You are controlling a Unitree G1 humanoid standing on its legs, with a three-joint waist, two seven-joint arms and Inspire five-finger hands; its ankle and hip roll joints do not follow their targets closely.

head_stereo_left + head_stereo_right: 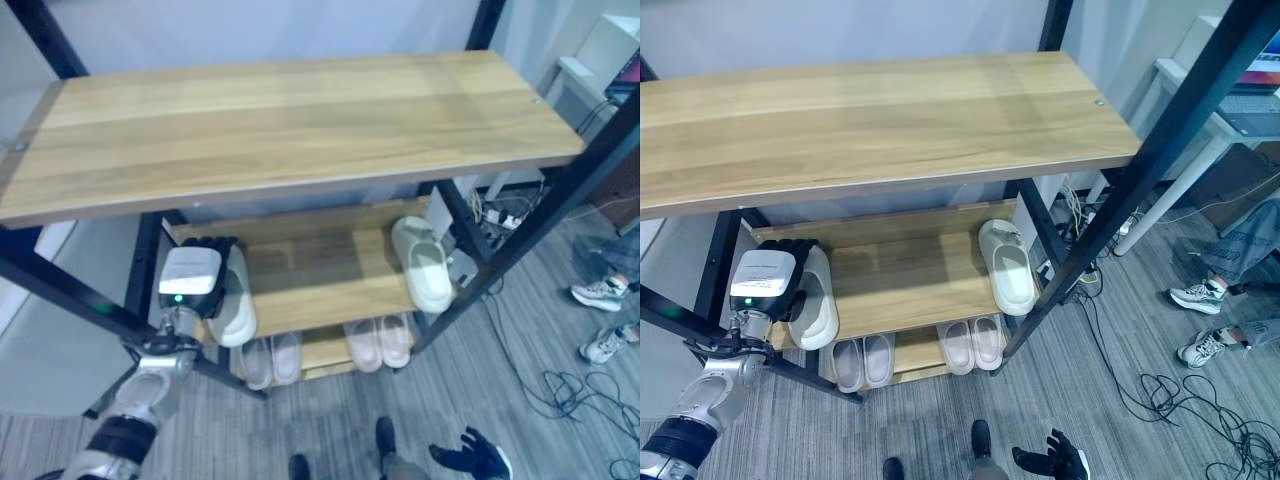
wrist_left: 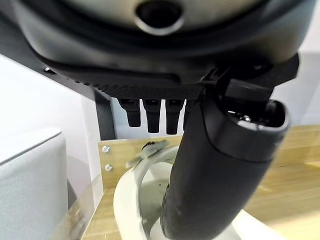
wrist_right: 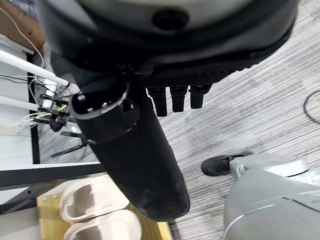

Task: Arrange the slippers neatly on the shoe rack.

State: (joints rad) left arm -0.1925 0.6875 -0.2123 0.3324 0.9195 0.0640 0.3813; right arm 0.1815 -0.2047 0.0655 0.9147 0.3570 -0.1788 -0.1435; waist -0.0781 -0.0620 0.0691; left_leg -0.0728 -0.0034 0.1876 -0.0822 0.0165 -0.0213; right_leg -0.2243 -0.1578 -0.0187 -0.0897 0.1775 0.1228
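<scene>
The shoe rack has a broad wooden top shelf (image 1: 290, 120), a middle shelf (image 1: 310, 272) and a low bottom shelf. One white slipper (image 1: 238, 308) lies at the left end of the middle shelf. My left hand (image 1: 210, 246) rests along its left side. In the left wrist view the thumb (image 2: 215, 170) lies over the slipper's opening (image 2: 131, 200) while the fingers (image 2: 152, 115) stay straight. A second white slipper (image 1: 425, 265) lies at the right end of that shelf. My right hand (image 1: 470, 455) hangs low over the floor, open and holding nothing.
Two pale pairs of slippers (image 1: 270, 358) (image 1: 380, 342) stand side by side on the bottom shelf. Black rack posts (image 1: 530, 225) frame the shelves. A person's shoes (image 1: 600, 292) and loose cables (image 1: 570, 395) are on the floor at the right, near a white desk (image 1: 1200, 160).
</scene>
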